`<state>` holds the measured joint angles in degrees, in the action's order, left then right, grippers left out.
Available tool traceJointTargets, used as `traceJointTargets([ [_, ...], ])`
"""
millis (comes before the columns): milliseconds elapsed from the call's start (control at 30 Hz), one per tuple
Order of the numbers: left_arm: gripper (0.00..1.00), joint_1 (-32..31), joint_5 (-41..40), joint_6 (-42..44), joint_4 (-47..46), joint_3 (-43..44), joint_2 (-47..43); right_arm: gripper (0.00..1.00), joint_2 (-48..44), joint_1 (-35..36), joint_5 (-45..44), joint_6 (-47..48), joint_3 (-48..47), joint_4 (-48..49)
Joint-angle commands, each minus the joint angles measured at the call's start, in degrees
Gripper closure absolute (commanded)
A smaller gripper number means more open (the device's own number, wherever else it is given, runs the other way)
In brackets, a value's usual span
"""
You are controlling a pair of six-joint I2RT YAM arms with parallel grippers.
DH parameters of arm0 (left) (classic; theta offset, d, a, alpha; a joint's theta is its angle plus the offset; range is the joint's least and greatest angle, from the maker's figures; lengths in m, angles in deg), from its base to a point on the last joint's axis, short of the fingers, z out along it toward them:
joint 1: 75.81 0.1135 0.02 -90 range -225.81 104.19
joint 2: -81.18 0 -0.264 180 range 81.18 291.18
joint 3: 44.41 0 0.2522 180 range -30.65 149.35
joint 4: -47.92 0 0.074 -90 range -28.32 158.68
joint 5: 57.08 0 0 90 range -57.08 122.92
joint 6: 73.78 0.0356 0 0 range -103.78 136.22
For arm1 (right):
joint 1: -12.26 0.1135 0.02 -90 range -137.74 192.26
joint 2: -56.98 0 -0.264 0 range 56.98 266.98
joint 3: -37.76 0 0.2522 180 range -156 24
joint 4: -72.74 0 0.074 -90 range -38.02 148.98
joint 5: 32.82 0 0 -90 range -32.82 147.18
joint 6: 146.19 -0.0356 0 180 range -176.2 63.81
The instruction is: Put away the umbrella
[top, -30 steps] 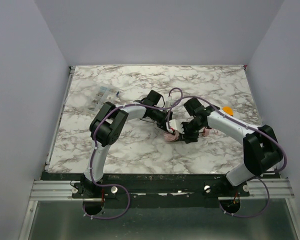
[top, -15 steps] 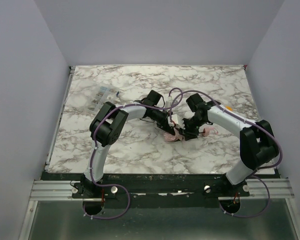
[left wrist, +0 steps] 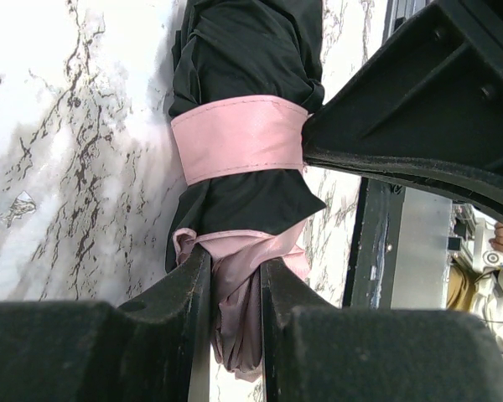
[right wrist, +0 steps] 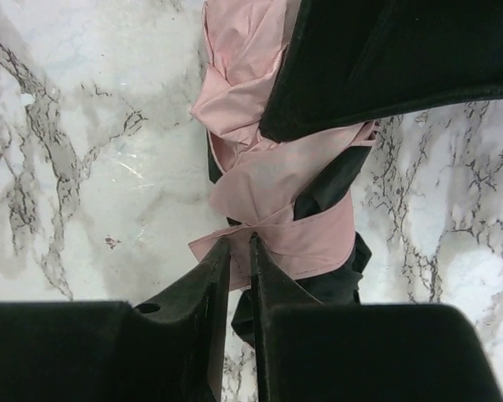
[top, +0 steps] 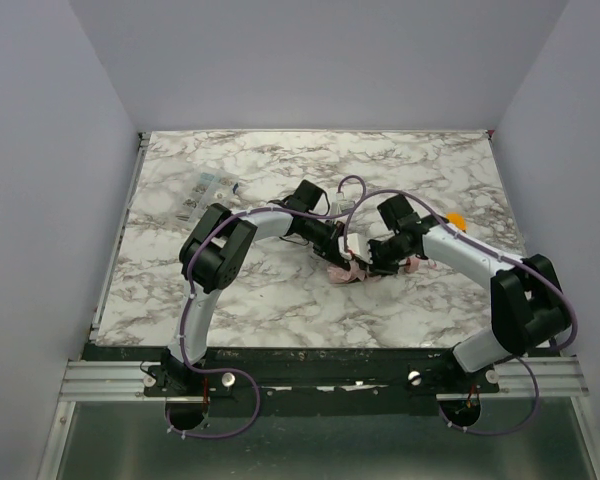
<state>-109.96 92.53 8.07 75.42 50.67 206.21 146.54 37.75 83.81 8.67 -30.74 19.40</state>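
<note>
Since the earlier frame the right pincer (right wrist: 240, 244) has edged in on the umbrella (top: 354, 270) and narrowed its jaws. It is now closing on the pink strap (right wrist: 310, 243). The left pincer (left wrist: 235, 266) has not moved and keeps grasping the pink fabric at one end of the umbrella. The umbrella lies at the middle of the marble desk (top: 280, 300), between the two pincers, its dark folds bound by the strap. The small orange object (top: 455, 219) stays beside the right arm, apart from the umbrella.

Umbrella (top: 346, 272) at table (top: 280, 170) centre, small object (top: 454, 219) to its right
</note>
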Motion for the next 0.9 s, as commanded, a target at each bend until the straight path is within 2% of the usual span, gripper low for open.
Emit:
traceJointTargets([
  [0, 1.0, 1.6, -9.9, 2.0, 8.1, -1.6, 4.4, 0.84, 3.1, 0.2, -10.1, 2.8, 8.1, 3.2],
  [400, 1.0, 1.6, -9.7, 2.1, 8.5, -1.3, 4.6, 0.88, 3.3, 0.3, -13.9, 6.1, 12.4, 6.9],
  [867, 1.0, 1.7, -9.3, 2.3, 10.5, 0.2, 5.3, 0.89, 5.7, 0.3, -14.7, 8.1, 11.5, 3.2],
])
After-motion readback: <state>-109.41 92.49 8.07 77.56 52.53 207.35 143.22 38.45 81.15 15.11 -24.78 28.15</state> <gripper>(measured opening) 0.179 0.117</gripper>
